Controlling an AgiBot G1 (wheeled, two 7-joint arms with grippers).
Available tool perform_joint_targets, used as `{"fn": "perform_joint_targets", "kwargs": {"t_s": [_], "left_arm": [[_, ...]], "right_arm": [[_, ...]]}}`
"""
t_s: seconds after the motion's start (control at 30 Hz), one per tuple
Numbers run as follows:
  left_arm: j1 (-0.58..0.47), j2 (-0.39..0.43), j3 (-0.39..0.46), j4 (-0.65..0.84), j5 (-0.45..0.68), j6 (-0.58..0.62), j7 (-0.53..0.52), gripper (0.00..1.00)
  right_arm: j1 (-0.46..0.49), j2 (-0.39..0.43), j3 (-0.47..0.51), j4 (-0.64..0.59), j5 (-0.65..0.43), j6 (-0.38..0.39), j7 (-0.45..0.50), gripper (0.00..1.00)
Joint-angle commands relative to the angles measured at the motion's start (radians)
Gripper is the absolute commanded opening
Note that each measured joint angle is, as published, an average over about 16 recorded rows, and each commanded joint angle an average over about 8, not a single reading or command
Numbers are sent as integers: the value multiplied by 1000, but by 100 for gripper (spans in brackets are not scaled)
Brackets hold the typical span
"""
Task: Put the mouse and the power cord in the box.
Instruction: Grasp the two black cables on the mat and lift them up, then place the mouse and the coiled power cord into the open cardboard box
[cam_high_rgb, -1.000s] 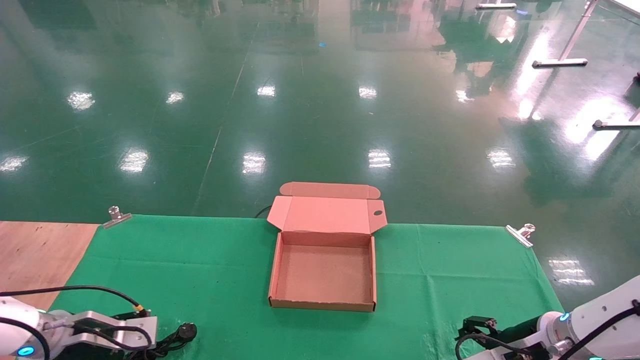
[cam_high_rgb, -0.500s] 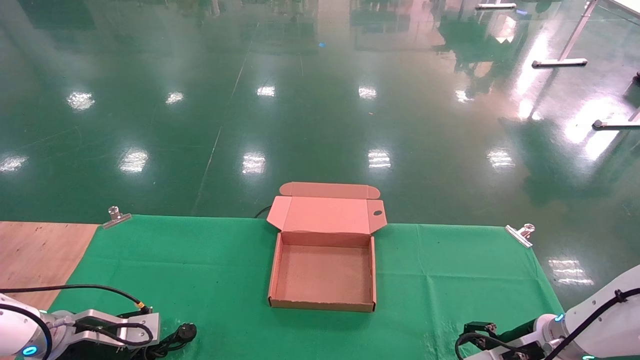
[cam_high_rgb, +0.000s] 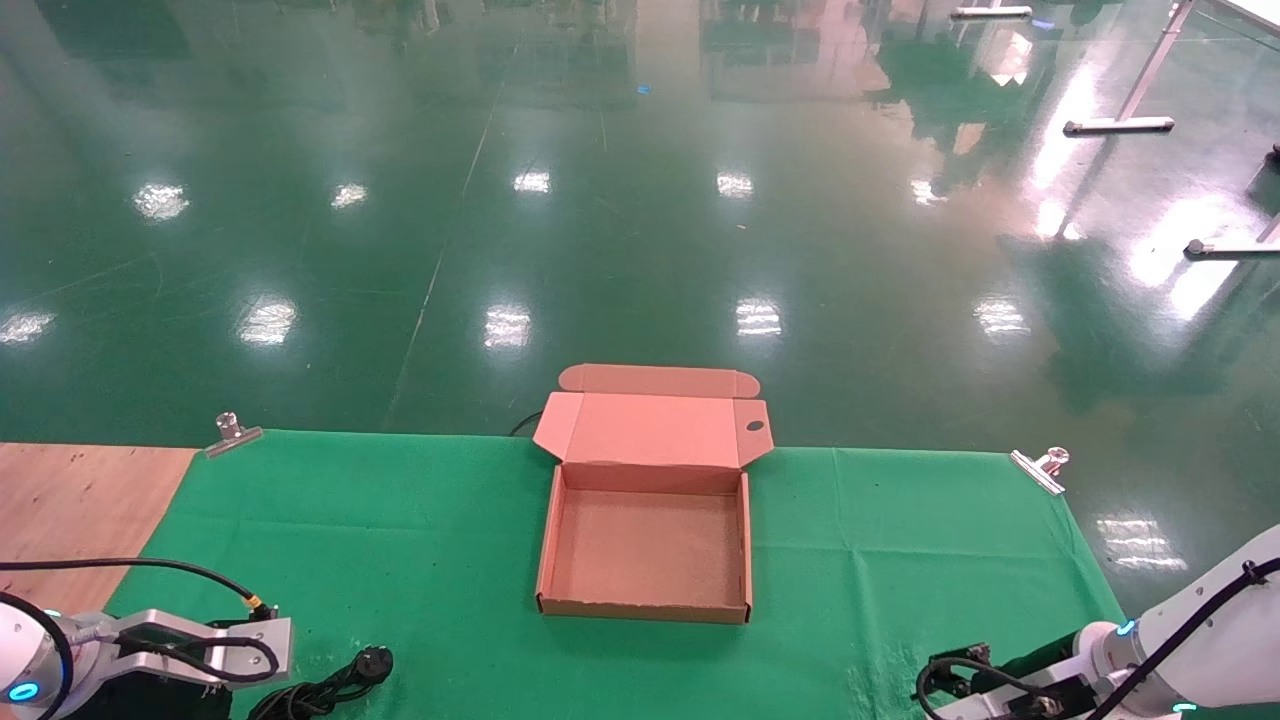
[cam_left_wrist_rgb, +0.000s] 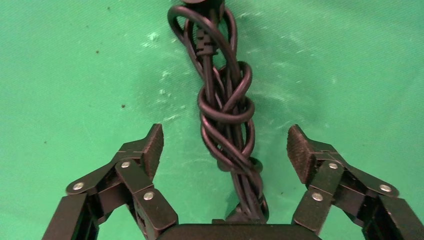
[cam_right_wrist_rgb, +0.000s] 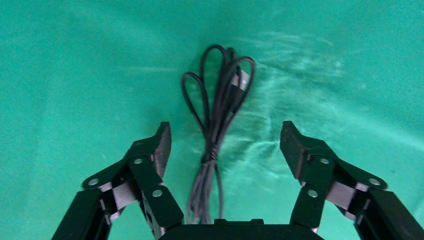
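The box (cam_high_rgb: 645, 545) sits open in the middle of the desk (cam_high_rgb: 420, 540), lid folded back toward the far edge, and nothing lies inside it. So neither item has been packed; the whole task is still ahead.

The cord (cam_left_wrist_rgb: 225, 120) lies on the green cloth at the near left corner of the desk, well apart from the box, its round plug (cam_high_rgb: 375, 661) pointing toward the box. The left hand (cam_left_wrist_rgb: 225, 147) hangs over the bundle with its fingers (cam_left_wrist_rgb: 152, 145) spread wide, one on each side of the knotted coil and touching neither side. It grips nothing.

At the near right corner the right hand (cam_right_wrist_rgb: 225, 142) is likewise spread apart over a thin bundled wire (cam_right_wrist_rgb: 217, 135) lying on the cloth. This looks like the mouse's wire; the mouse body itself shows in none of the views, probably hidden under the hand or beyond the picture edge. That hand holds nothing either.

Both hands appear lined up for a grasp, so the step in hand seems to be the pick-up. Left to do: close on the cord, lift it, carry it to the box and set it down; then the same for the mouse. The loose loops of both bundles may slip or snag on the box wall.
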Motion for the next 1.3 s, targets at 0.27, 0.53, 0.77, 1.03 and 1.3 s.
{"fn": "perform_joint_targets", "kwargs": {"t_s": [0.27,0.53,0.77,1.03,1.3], "left_arm": [[-16,10,1,47,3,-15,20,0],[-27,17,3,75,6,-24,38,0],[-34,22,5,94,10,-24,52,0],[-62,29,14,97,23,-5,68,0],[-187,45,38,47,57,81,67,0]], "right_arm": [[11,-12,2,-59,5,4,-35,0],[23,-27,3,-113,6,22,-56,0],[28,-39,5,-151,11,27,-75,0],[47,-36,11,-178,20,15,-96,0],[138,9,47,-149,73,-71,-120,0]]}}
